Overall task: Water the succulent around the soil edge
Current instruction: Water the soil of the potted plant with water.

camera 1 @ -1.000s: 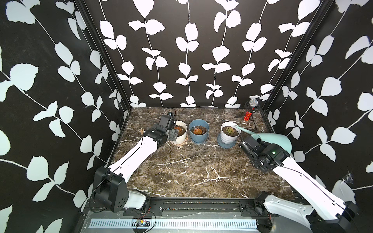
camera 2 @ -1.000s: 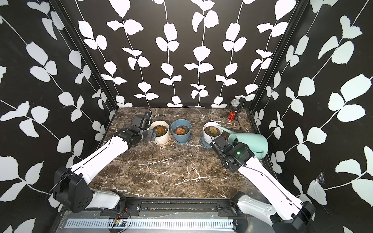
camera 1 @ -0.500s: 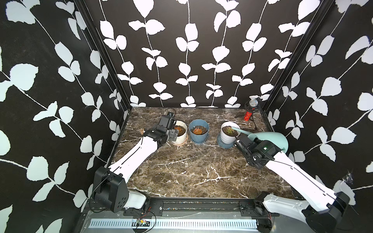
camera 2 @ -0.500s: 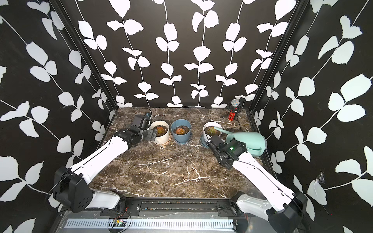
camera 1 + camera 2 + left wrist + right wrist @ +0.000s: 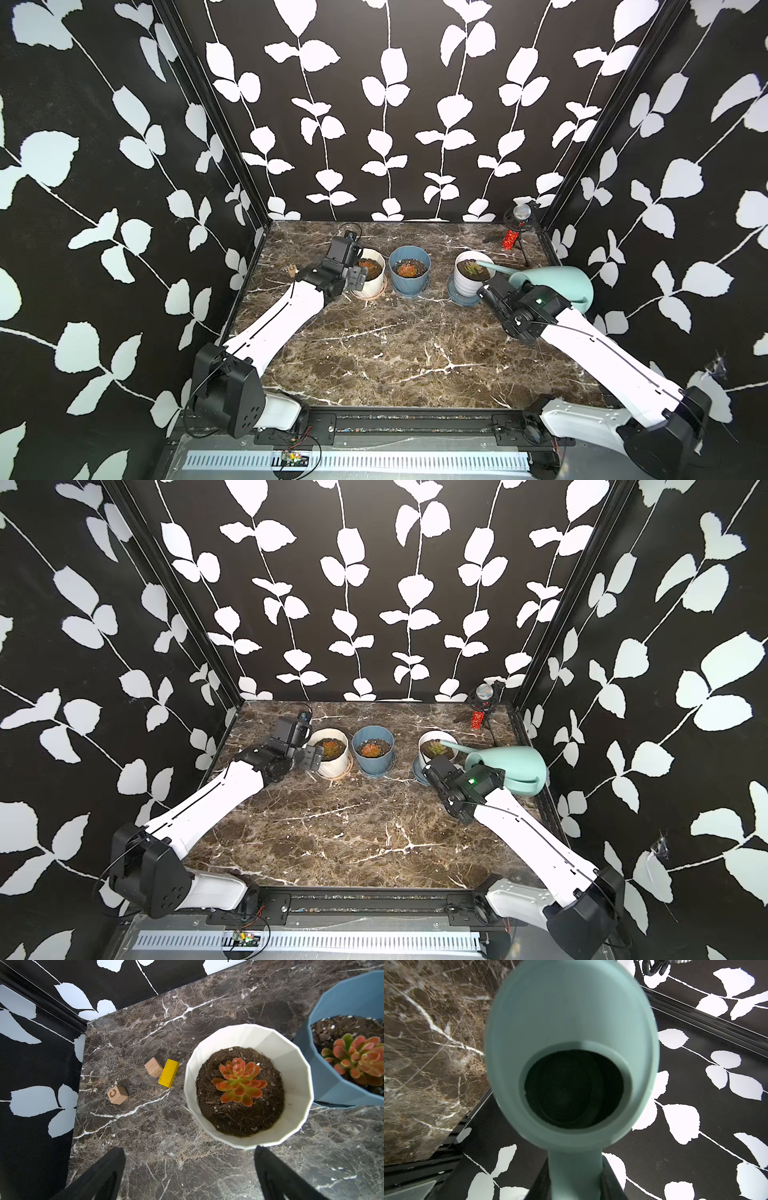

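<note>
- The right end effector [image 5: 575, 1182] is pinching the handle of the mint watering can [image 5: 555, 282], which lies tipped on its side just beyond the fingers.
- The can's spout [image 5: 492, 267] reaches over the rim of a white pot [image 5: 463, 284] just beside that end effector, above the soil near the green succulent [image 5: 473, 270].
- The left end effector [image 5: 188, 1152] is spread wide; a second pot [image 5: 295, 1064] with an orange succulent [image 5: 239, 1081] sits just ahead of it on the desk [image 5: 166, 1136].
</note>
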### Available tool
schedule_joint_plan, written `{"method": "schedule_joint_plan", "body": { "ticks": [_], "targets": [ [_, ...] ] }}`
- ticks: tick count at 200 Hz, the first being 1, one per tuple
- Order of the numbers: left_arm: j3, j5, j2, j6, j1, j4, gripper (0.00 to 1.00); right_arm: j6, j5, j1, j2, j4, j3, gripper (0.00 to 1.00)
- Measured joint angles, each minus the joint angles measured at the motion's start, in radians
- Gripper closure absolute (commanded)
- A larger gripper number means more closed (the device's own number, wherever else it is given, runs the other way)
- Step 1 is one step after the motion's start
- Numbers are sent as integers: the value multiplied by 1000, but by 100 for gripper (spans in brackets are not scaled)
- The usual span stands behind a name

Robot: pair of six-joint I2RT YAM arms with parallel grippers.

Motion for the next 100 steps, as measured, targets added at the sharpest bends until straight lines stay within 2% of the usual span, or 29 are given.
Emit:
{"method": "schedule_joint_plan", "body": {
  "ticks": [100],
  "targets": [
    [0, 0, 0, 0, 0, 0, 1, -67, 21, -44, 1, 42, 20, 100]
  ]
}}
